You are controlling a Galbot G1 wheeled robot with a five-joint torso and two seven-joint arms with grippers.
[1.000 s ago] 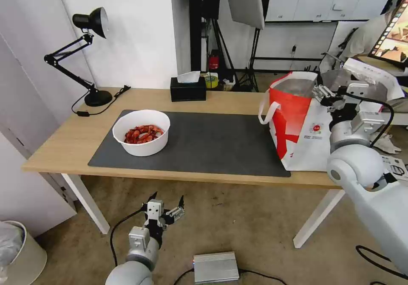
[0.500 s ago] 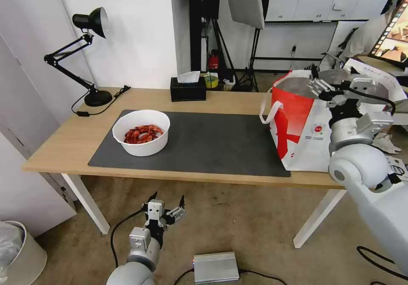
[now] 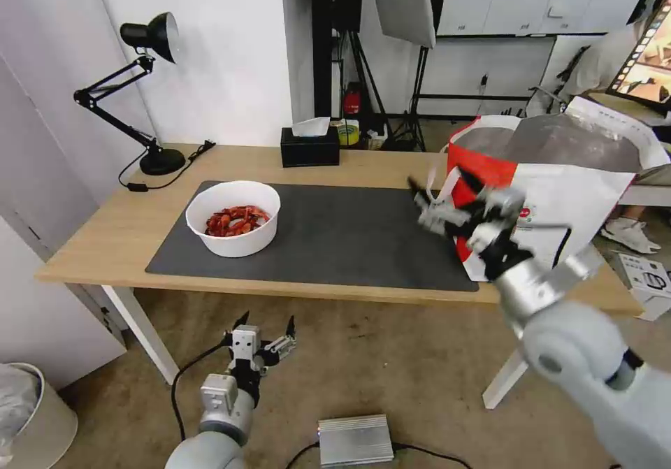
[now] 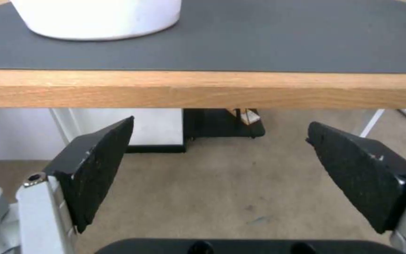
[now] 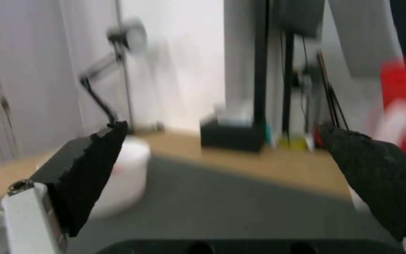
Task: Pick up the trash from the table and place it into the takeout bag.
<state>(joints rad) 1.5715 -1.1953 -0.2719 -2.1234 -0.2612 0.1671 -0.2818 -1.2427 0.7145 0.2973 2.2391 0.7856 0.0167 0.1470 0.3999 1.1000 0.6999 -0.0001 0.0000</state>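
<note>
- Your right gripper [image 3: 447,200] hangs over the right part of the dark grey mat [image 3: 335,235], just left of the takeout bag [image 3: 559,196]; its fingers [image 5: 95,169] are spread wide with nothing between them
- Your right wrist view looks across the mat toward the white bowl [image 5: 123,176], the black tissue box [image 5: 231,135] and the desk lamp [image 5: 118,60], all smeared by motion blur
- Your left gripper [image 3: 257,333] sits low, below the front edge of the surface [image 3: 105,245] and above the floor, with its fingers [image 4: 95,169] apart and holding nothing
- In your left wrist view the wooden edge of the surface [image 4: 203,88] runs straight across, with the mat [image 4: 240,38] above it and the base of the white bowl [image 4: 97,17] resting on the mat
- The white bowl [image 3: 233,217], holding red shells [image 3: 235,221], stands on the left end of the mat, well apart from both grippers
- The takeout bag stands upright at the right end of the surface, mouth open and silver lining showing, a white strap handle [image 3: 444,175] hanging on its red side
- The black tissue box [image 3: 309,147] sits at the far edge of the surface, and the desk lamp [image 3: 140,91] at the far left corner
</note>
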